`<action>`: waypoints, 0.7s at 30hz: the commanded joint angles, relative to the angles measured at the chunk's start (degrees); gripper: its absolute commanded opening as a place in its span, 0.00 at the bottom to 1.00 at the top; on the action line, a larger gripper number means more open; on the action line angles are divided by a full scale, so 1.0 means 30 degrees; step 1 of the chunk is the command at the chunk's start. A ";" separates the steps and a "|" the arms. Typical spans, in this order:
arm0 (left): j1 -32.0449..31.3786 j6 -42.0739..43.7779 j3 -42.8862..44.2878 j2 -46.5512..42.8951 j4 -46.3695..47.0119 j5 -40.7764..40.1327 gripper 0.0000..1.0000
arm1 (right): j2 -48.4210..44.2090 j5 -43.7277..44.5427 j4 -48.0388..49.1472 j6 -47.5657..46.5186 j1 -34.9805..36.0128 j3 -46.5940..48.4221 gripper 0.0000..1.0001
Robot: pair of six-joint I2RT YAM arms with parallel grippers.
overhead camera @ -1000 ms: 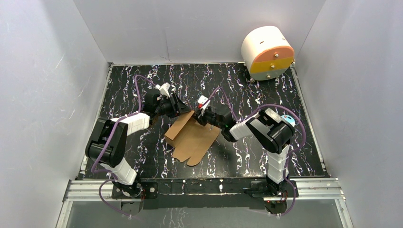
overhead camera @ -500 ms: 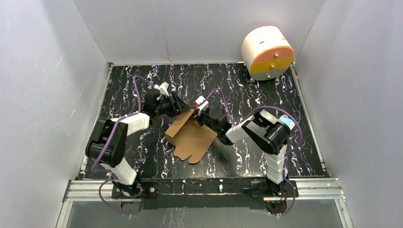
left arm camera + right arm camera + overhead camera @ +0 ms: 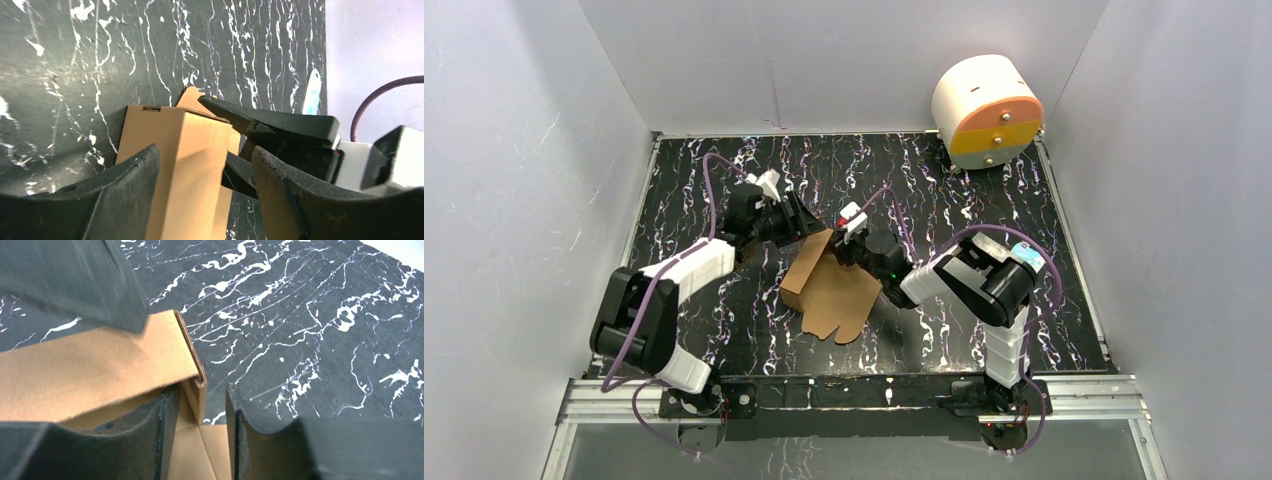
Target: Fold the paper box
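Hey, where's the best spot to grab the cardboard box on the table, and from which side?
Take the box by its raised wall on the far left side, the only part standing off the table. Come from above, jaws either side of that thin panel, probably near its folded corner. The near flaps lie flat, with no edge to pinch.

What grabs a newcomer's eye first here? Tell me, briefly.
The brown paper box, half folded at the middle of the black marbled table, with the left tool and right tool both open at its raised far edge. Next, the white cylinder with an orange-and-yellow face at the far right corner.
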 commanded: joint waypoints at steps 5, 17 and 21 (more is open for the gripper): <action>-0.0203 0.3159 0.1946 -0.4028 -0.5389 -0.4507 0.66 | -0.3066 0.0320 0.0550 -0.0293 -0.0036 -0.1587 0.64; -0.4305 0.5395 0.3727 -0.5969 -1.1992 -1.1736 0.65 | -1.0506 0.4411 -0.5245 0.1306 -0.0015 -0.4811 0.92; -0.6405 0.5778 0.4583 -0.5875 -1.3610 -1.4155 0.65 | -1.2199 0.5641 -0.6344 0.1730 -0.0042 -0.5697 0.99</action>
